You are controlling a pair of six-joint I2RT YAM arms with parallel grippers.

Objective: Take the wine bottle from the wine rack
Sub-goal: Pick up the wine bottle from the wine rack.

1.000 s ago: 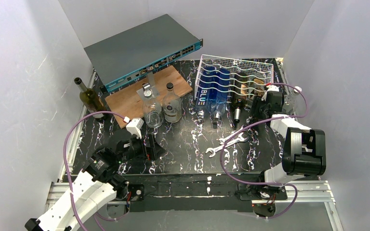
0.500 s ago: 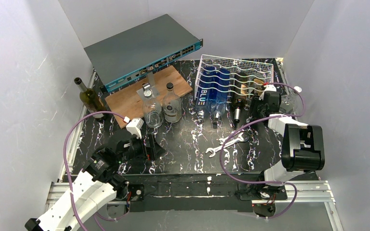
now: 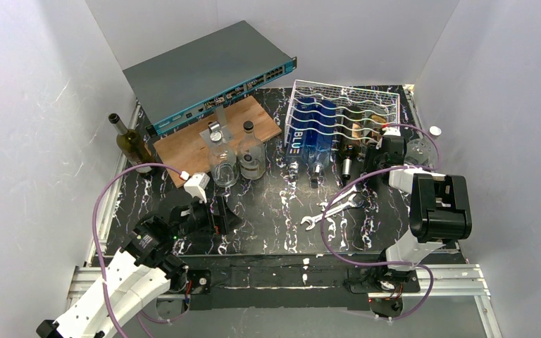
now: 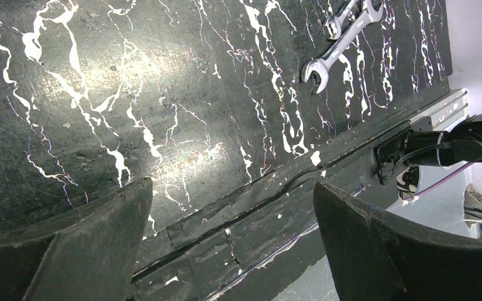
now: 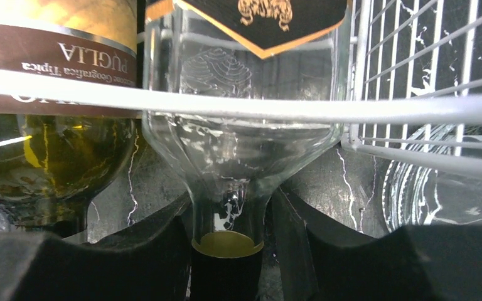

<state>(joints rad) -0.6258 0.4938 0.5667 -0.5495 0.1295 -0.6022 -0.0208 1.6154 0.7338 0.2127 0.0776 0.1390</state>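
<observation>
The white wire wine rack stands at the back right with several bottles lying in its cradles. In the right wrist view the clear wine bottle with a black and gold label pokes its neck out under the rack's front wire. My right gripper straddles that neck: the left finger touches the glass and a thin gap shows at the right finger. From above, the right gripper is at the rack's front right. My left gripper hangs open and empty over the table's near edge.
A greenish bottle with a Puglia label lies just left of the clear one. Two blue bottles fill the rack's left cradles. Two wrenches, a wooden board with two glass bottles, a grey switch box and a standing green bottle lie further left.
The right arm has lowered its gripper a little at the rack's front right. The left arm has not moved.
</observation>
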